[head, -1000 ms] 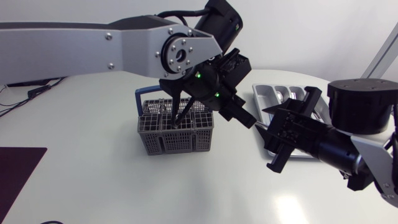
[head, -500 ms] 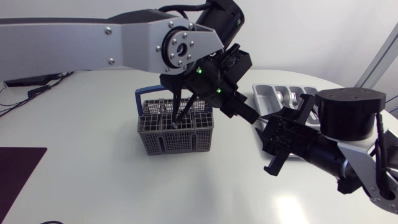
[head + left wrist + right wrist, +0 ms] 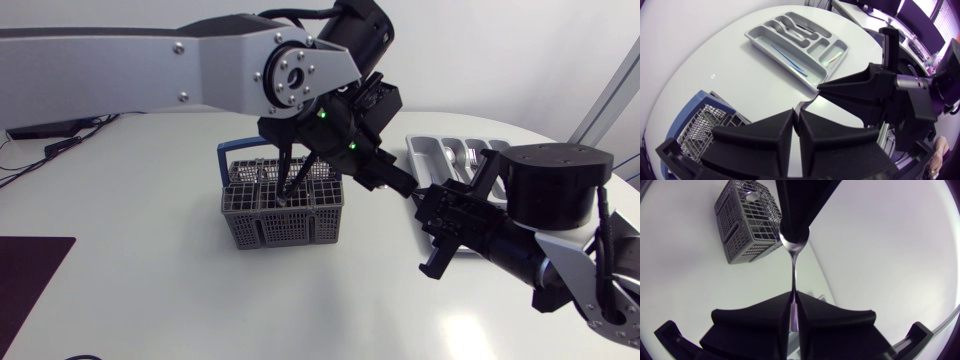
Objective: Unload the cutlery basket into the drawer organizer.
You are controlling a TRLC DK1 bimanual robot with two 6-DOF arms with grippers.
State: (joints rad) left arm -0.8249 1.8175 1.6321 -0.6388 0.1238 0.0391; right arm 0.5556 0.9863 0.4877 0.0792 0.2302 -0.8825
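A silver spoon (image 3: pixel 793 265) spans both grippers in mid-air, right of the grey cutlery basket (image 3: pixel 283 210). My left gripper (image 3: pixel 408 189) pinches the spoon's bowl; in the left wrist view its fingers (image 3: pixel 775 132) stand almost together, with a sliver of metal at their tips. My right gripper (image 3: pixel 792 299) is shut on the spoon's handle and meets the left gripper tip to tip (image 3: pixel 428 203). The grey drawer organizer (image 3: pixel 438 153) lies behind the right arm and holds spoons and a thin blue piece (image 3: pixel 790 57).
The basket (image 3: pixel 747 222) has a blue handle and one utensil end showing in a cell. The organizer (image 3: pixel 760 42) lies near the table's far right edge. Bare white tabletop spreads in front of the basket and under both grippers.
My right arm has stayed beside the left gripper, and its fingers have shut on the spoon's handle. The left arm has barely moved.
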